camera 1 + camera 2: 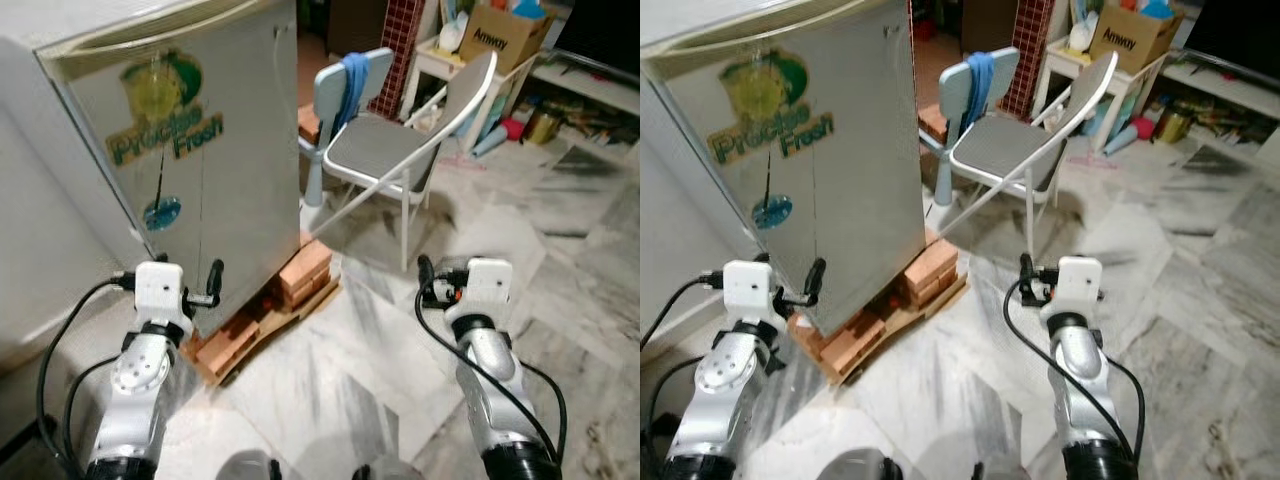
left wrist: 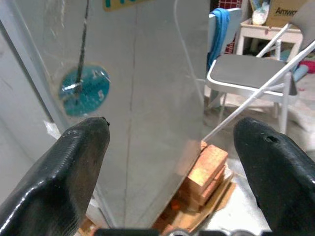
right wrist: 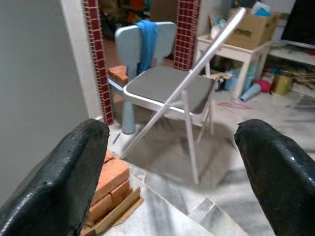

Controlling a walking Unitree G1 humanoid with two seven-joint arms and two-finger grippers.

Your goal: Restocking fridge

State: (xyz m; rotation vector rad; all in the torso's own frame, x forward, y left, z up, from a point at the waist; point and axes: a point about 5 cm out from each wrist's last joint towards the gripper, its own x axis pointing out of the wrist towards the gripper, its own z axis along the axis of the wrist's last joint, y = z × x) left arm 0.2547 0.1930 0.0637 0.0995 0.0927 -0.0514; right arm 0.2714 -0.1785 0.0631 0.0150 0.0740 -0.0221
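A small grey fridge [image 1: 200, 150] with a green "Fresh" sticker stands shut at the left, raised on bricks [image 1: 305, 270] and a wooden board. My left gripper [image 2: 172, 132] is open and holds nothing. It hovers close to the fridge's lower front corner, facing the grey panel and a round blue sticker [image 2: 81, 88]. My right gripper [image 3: 172, 130] is also open with nothing between its fingers. It hangs over the marble floor to the right of the bricks, pointing toward a folding chair [image 3: 167, 88].
A grey folding chair [image 1: 390, 150] stands just right of the fridge, with a pale blue small chair [image 1: 345, 85] draped in blue cloth behind it. Farther back are a red tiled pillar [image 1: 400, 40], a white table [image 1: 440, 60], a cardboard box [image 1: 505, 35] and clutter.
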